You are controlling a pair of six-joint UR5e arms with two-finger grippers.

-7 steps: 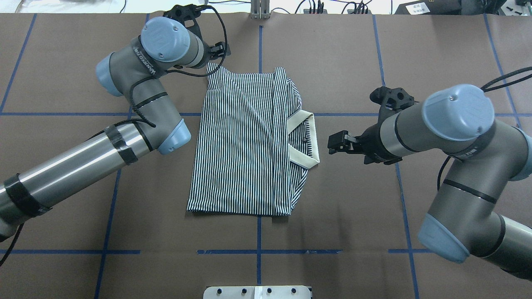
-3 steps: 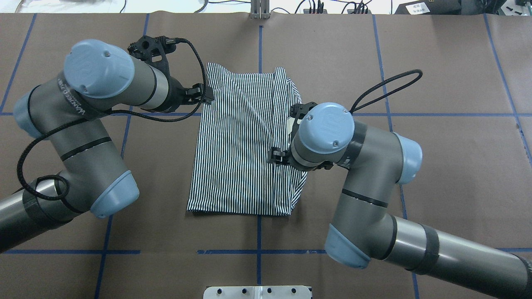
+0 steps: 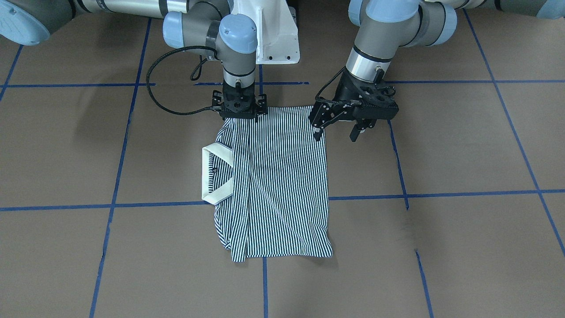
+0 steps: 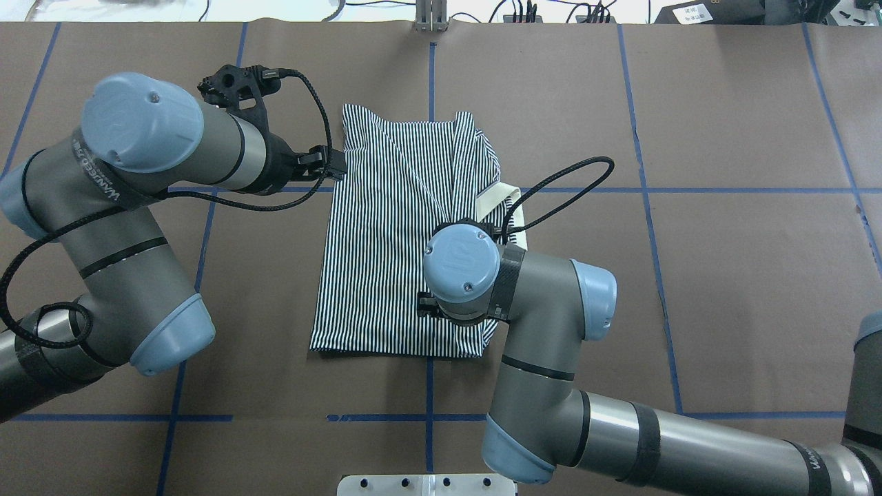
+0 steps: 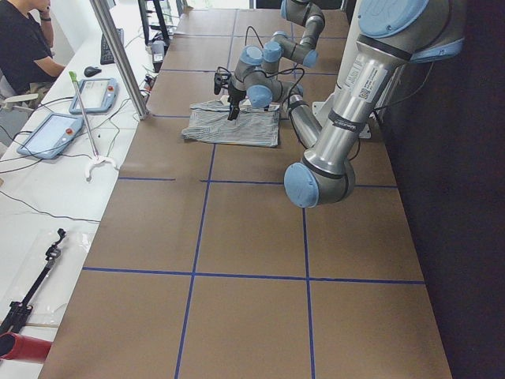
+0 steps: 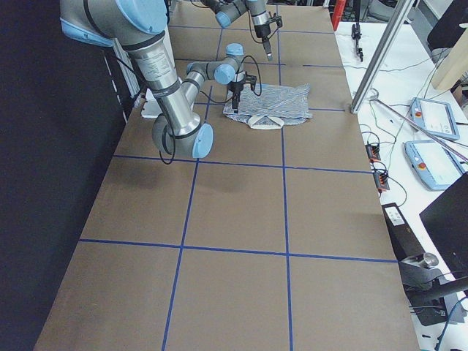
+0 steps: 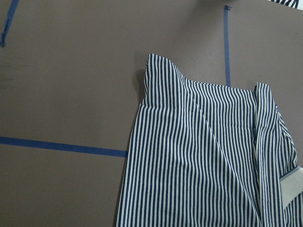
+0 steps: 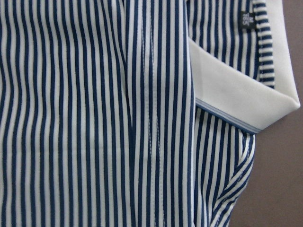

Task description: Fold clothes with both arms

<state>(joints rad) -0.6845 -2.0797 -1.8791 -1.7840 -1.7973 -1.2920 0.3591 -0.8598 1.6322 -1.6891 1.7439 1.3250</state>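
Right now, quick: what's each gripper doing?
Left gripper: open, holding nothing, beside the shirt's edge.
Right gripper: low over the shirt; open.

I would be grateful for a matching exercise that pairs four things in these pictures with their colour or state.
Things:
1. polo shirt
2. collar
3. left gripper
4. tape lines

Colour or state:
a. blue
b. plain cream
c. open, fingers apart
d. thin navy-and-white stripes

Pairs: 1-d, 2-b, 3-c, 4-a.
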